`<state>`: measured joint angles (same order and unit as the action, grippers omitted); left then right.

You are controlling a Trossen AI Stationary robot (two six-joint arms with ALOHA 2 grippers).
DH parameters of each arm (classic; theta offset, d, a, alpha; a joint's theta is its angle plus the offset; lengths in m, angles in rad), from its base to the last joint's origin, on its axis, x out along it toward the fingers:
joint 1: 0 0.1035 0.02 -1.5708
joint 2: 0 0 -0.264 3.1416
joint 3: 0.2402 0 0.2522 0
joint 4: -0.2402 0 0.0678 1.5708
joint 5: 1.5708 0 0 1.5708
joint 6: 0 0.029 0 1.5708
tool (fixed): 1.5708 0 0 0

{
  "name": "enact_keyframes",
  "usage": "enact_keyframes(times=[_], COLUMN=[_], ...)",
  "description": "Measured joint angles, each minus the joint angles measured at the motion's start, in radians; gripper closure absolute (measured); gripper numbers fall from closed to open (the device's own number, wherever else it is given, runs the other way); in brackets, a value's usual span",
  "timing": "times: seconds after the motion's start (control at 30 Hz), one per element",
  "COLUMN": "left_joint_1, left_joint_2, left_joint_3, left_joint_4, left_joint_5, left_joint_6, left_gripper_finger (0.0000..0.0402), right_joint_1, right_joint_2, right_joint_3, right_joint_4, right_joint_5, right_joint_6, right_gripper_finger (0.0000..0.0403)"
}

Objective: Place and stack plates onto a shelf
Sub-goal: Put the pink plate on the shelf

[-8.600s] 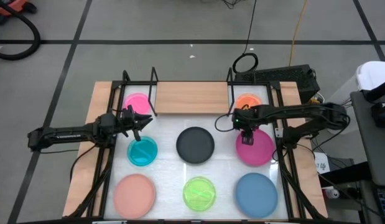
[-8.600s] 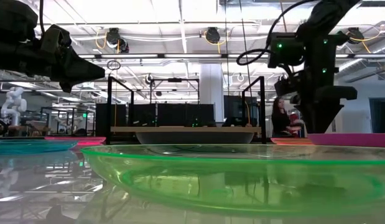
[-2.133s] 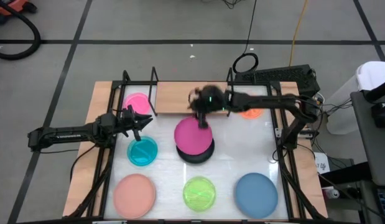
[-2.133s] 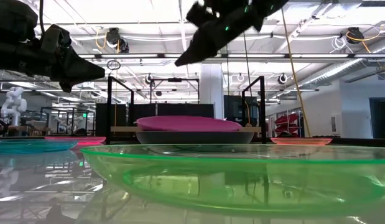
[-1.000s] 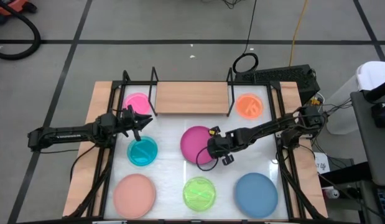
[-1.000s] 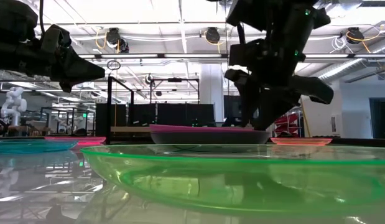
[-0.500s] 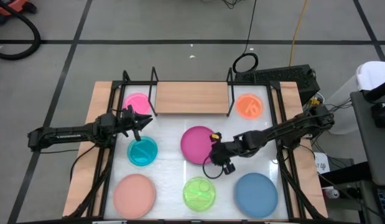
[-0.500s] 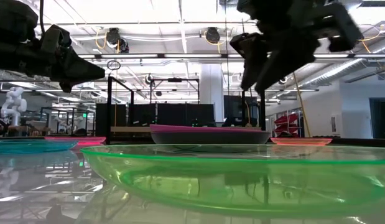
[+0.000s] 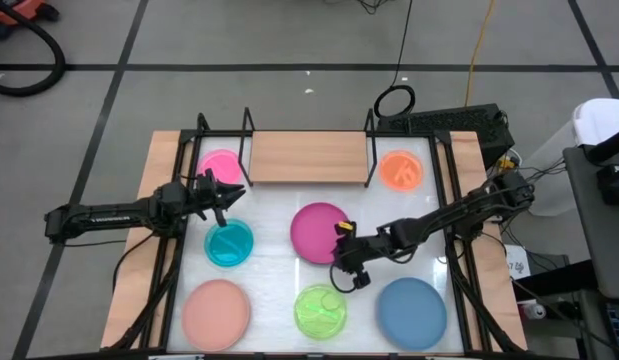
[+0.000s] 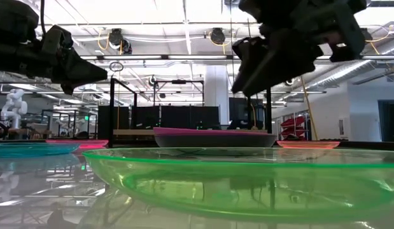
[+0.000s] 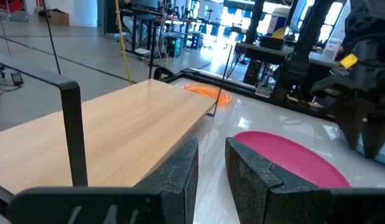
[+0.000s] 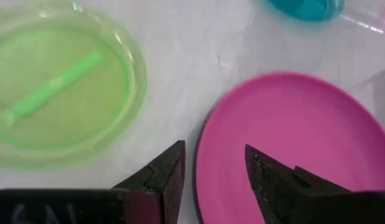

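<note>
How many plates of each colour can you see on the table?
Magenta plate: 1
Black plate, just an edge showing under the magenta one: 1
Hot pink plate: 1
Orange plate: 1
Teal plate: 1
Lime green plate: 1
Salmon-pink plate: 1
Blue plate: 1
Total: 8

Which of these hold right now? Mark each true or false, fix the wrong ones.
1. The light wooden shelf board carries no plates. True.
2. The large magenta plastic plate rests on a black plate. True; a dark rim shows beneath it.
3. The right hand grips the translucent lime green plate. False; it is open, holding nothing, above the table between the two plates.
4. The small orange plate sits on the shelf. False; it is on the white tabletop beside it.
</note>
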<state>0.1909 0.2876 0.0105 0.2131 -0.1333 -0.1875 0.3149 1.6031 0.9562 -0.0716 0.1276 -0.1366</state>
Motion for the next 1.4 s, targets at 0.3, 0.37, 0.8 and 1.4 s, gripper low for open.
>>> enact_keyframes(times=[0.3, 0.37, 0.8, 1.4], left_joint_1=[0.000, 0.000, 0.000, 0.000], left_joint_2=[0.000, 0.000, 0.000, 0.000], left_joint_3=[0.000, 0.000, 0.000, 0.000], left_joint_4=[0.000, 0.000, 0.000, 0.000], left_joint_5=[0.000, 0.000, 0.000, 0.000], left_joint_6=[0.000, 0.000, 0.000, 0.000], left_gripper_finger=[0.0317, 0.0317, 0.0317, 0.0317], right_joint_1=[0.001, 0.000, -0.002, -0.041], right_joint_2=[0.107, 0.129, 0.215, 0.213], right_joint_3=[0.012, 0.031, 0.066, 0.067], right_joint_4=[0.151, 0.154, 0.131, 0.076], right_joint_5=[-0.001, -0.001, 0.005, 0.001], right_joint_6=[0.045, 0.062, 0.159, 0.186], right_gripper_finger=[0.0255, 0.0255, 0.0257, 0.0361])
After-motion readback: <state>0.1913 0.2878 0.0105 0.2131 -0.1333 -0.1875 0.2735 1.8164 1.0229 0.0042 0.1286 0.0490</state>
